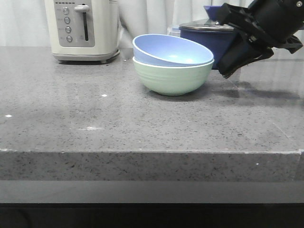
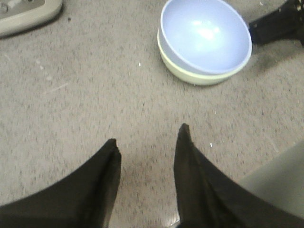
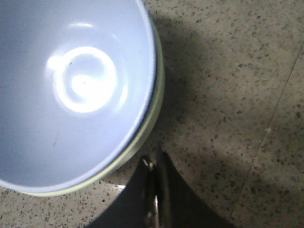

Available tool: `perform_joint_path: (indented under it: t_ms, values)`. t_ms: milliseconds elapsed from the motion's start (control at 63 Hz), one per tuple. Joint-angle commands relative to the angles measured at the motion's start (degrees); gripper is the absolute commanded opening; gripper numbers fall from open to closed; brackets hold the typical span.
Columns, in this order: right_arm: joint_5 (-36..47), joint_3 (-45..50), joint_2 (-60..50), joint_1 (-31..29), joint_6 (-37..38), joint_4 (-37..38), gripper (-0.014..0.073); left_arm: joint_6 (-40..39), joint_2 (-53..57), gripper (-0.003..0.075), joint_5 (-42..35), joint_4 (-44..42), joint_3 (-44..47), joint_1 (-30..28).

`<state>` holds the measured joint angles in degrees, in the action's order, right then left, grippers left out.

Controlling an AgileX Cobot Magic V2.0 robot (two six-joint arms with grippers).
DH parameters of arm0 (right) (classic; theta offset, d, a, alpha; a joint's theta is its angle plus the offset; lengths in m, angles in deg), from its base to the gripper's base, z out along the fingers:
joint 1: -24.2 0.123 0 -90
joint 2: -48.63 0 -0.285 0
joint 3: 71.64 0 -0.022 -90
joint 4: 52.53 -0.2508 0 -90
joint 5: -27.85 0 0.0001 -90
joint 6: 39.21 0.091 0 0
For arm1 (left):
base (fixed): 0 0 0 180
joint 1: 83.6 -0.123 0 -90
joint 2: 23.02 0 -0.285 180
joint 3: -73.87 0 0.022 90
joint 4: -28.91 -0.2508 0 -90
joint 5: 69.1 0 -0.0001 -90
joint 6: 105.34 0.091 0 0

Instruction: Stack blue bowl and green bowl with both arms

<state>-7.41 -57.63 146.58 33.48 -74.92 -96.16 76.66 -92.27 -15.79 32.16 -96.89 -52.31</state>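
Right gripper [image 1: 227,71] hangs above the counter just beside the stacked bowls, fingers pressed together in the right wrist view with nothing between them; probably clear of the rim because the placing looks done. Left gripper [image 2: 147,142] hovers high over bare stone, well short of the bowls, jaws parted with only counter showing in the gap, holding nothing.

Spread beneath both grippers: grey speckled counter [image 1: 95,118], bearing everything. Far from the right gripper, at the back left corner: cream toaster [image 1: 83,28], out of the way. Right behind that gripper and half hidden by it: dark navy saucepan [image 1: 204,35], no part of the job.

Just to the gripper's left: green bowl [image 1: 171,78], upright as the base. Nested inside it: blue bowl [image 1: 171,51], tilted, its left rim riding higher, so not seated flat. Stack apparently made; tilt perhaps worth a nudge.
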Motion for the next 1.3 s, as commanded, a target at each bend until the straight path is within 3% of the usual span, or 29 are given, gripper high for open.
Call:
perform_joint_path:
  t_ms: [0,270,604,715,1287]
  values:
    - [1.5,-1.7,-2.0,0.0,-0.6,-2.1,-0.0063,-2.0,5.3,0.0281,-4.5,0.2,2.1,0.5]
    - [-7.6,-2.3,-5.2,0.0,0.6,6.6,-0.0052,-7.1,14.0,0.0281,-5.7,-3.9,10.0,0.5]
    - [-14.9,-1.4,-22.5,1.4,22.9,30.1,-0.0054,-8.7,17.5,0.0281,-5.6,-5.0,12.7,0.5]
    - [-17.1,-0.1,-29.1,2.3,28.1,34.7,-0.0054,-8.7,17.3,0.0281,-6.2,-5.0,12.7,0.5]
    - [-17.3,15.2,-63.9,2.2,33.9,36.0,-0.0054,-8.7,17.2,0.0281,-8.2,-5.0,12.7,0.5]
